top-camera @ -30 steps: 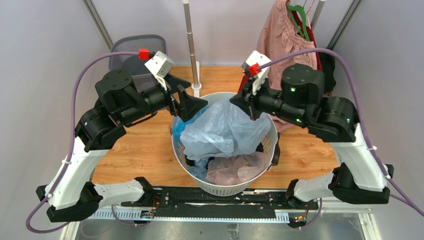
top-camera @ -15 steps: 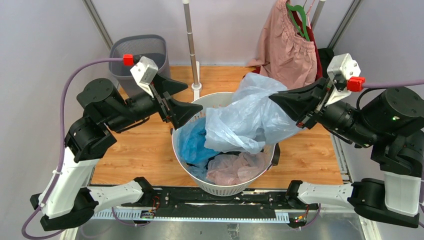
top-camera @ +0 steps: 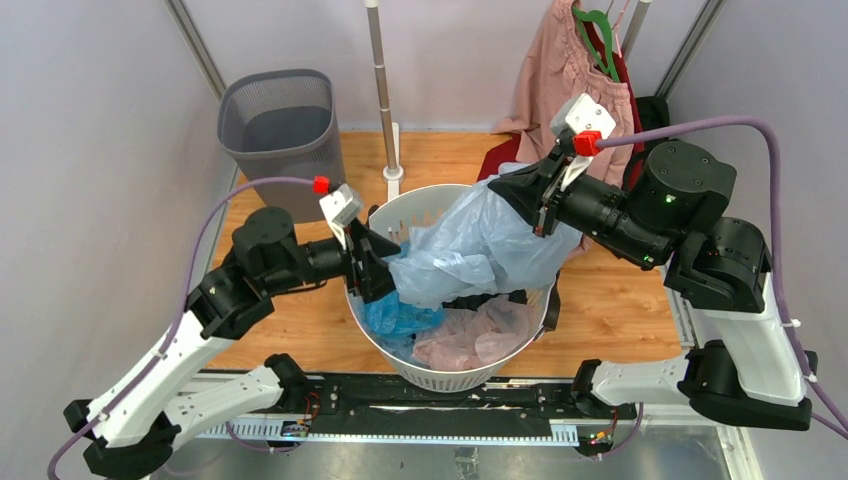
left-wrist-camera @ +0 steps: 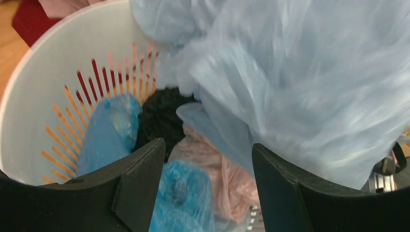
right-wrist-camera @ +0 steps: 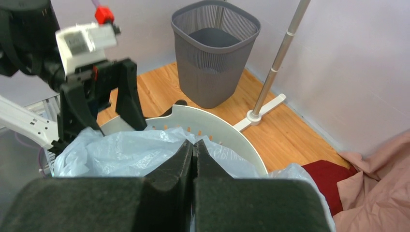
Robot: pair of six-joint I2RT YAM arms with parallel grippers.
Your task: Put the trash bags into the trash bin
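My right gripper [top-camera: 512, 192] [right-wrist-camera: 195, 142] is shut on the large pale blue trash bag [top-camera: 470, 250] [right-wrist-camera: 125, 152] and holds it up over the round white slotted basket [top-camera: 385, 340]. The bag's lower part still hangs into the basket. My left gripper [top-camera: 383, 268] [left-wrist-camera: 208, 145] is open at the basket's left inside wall, nothing between its fingers. Just below it lie a bright blue bag [top-camera: 400, 315] [left-wrist-camera: 181, 198] and a pale pink crinkly one [top-camera: 470, 340] [left-wrist-camera: 227, 169]. The dark grey mesh trash bin [top-camera: 285, 130] [right-wrist-camera: 215, 43] stands at the back left, holding no bags.
A metal pole on a white foot [top-camera: 385, 100] rises behind the basket. At the back right a pink garment [top-camera: 575, 90] hangs on a green hanger, with a red cloth [top-camera: 500, 160] under it. Something black [left-wrist-camera: 162, 111] lies deep in the basket.
My right gripper carried the pale blue bag out to the right, then back up over the basket's far rim. My left arm dropped into the basket and its jaws narrowed a little.
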